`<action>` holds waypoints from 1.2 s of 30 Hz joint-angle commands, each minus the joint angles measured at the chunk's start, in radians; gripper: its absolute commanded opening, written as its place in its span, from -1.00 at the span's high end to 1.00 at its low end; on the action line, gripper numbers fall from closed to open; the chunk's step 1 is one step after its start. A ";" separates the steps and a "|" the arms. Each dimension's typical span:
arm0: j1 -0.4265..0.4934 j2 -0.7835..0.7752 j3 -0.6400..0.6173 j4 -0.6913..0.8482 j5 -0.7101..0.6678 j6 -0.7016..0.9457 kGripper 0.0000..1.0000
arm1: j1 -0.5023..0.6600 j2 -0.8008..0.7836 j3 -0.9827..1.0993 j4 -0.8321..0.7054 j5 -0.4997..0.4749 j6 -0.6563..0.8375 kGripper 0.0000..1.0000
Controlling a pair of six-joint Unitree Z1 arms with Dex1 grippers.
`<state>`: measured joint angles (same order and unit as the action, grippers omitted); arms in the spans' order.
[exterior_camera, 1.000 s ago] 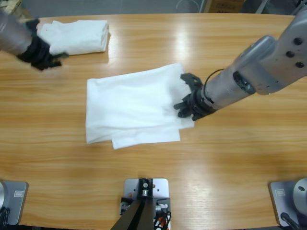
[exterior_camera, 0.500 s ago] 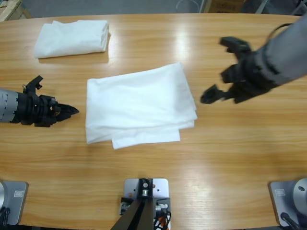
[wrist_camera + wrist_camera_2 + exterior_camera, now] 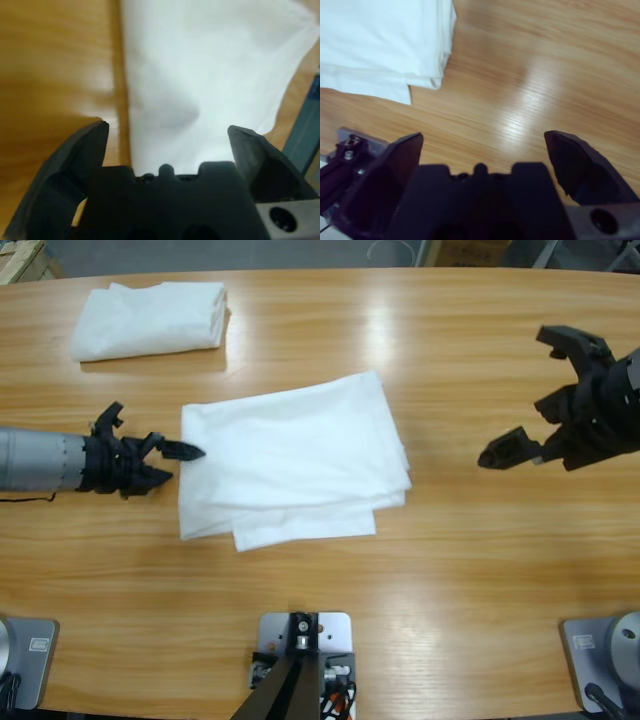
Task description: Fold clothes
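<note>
The left tool (image 3: 165, 453) had come in fast: a sec earlier it was up by the folded stack (image 3: 150, 318) at the far-left of the table (image 3: 320, 600), half a sec ago it lay short of the shirt (image 3: 290, 460), and now its tip sat right at the shirt's left edge, about touching. Its jaws stood wide, nothing btwn them; in the left wrist view the tool (image 3: 167, 131) looked straight over the white cloth (image 3: 210, 75), with the shirt's edge running in toward the gap.

The right tool (image 3: 545, 400) went the other way. It had been down on the shirt's right edge w/ cloth at its jaws, then let go and pulled off; now it hung well apart from the shirt, on the shirt's right, jaws spread wide and empty. The right wrist view showed that tool (image 3: 482, 142) over bare table (image 3: 545, 75), with only the shirt's layered corner (image 3: 385, 45) at upper left.

Reading it: the right-side fold looked done, shirt lying as a rough rectangle in the table's middle w/ a lower layer poking out at its near edge. Prob the left side was next for a grab and fold-over.

Hard to tell: whether the left tip truly touched cloth or just hovered. No lettering showed on the shirt, and sleeves and neck were tucked out of sight. The right arm was cut off at the frame's edge.
</note>
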<state>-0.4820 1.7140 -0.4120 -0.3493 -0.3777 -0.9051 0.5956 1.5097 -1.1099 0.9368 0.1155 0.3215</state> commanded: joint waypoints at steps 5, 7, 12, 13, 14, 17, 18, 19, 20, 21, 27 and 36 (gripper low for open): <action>0.002 0.127 0.144 -0.092 -0.107 -0.015 -0.55 | -0.008 0.026 0.069 -0.072 0.000 -0.004 -1.00; 0.002 0.138 0.165 -0.092 -0.106 -0.014 -0.56 | -0.008 0.033 0.075 -0.082 0.003 -0.001 -1.00; 0.002 0.136 0.168 -0.091 -0.133 -0.022 -0.60 | -0.008 0.032 0.093 -0.089 0.003 -0.001 -1.00; -0.001 0.137 0.168 -0.091 -0.133 -0.025 -0.60 | -0.008 0.032 0.095 -0.092 0.004 -0.001 -1.00; -0.001 0.139 0.169 -0.091 -0.133 -0.026 -0.60 | -0.008 0.032 0.096 -0.093 0.004 0.001 -1.00; -0.005 0.136 0.174 -0.089 -0.138 -0.027 -0.60 | -0.008 0.032 0.101 -0.097 0.004 0.001 -1.00; -0.011 0.136 0.177 -0.086 -0.138 -0.032 -0.60 | -0.008 0.032 0.103 -0.100 0.004 0.001 -1.00; -0.018 0.139 0.180 -0.088 -0.137 -0.034 -0.60 | -0.008 0.033 0.105 -0.104 0.005 0.002 -1.00; -0.022 0.146 0.180 -0.090 -0.136 -0.035 -0.60 | -0.008 0.036 0.107 -0.106 0.006 0.002 -1.00; -0.023 0.157 0.179 -0.099 -0.137 -0.035 -0.58 | -0.008 0.039 0.106 -0.108 0.007 0.002 -1.00; -0.023 0.220 0.189 -0.217 -0.137 -0.041 1.00 | -0.008 0.050 0.118 -0.117 0.007 0.002 -1.00; -0.035 0.210 0.217 -0.283 -0.026 -0.005 1.00 | -0.008 0.076 0.122 -0.131 0.025 0.002 -1.00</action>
<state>-0.4964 1.8152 -0.2668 -0.6119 -0.4781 -0.9288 0.5944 1.5421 -1.0146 0.8205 0.1205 0.3183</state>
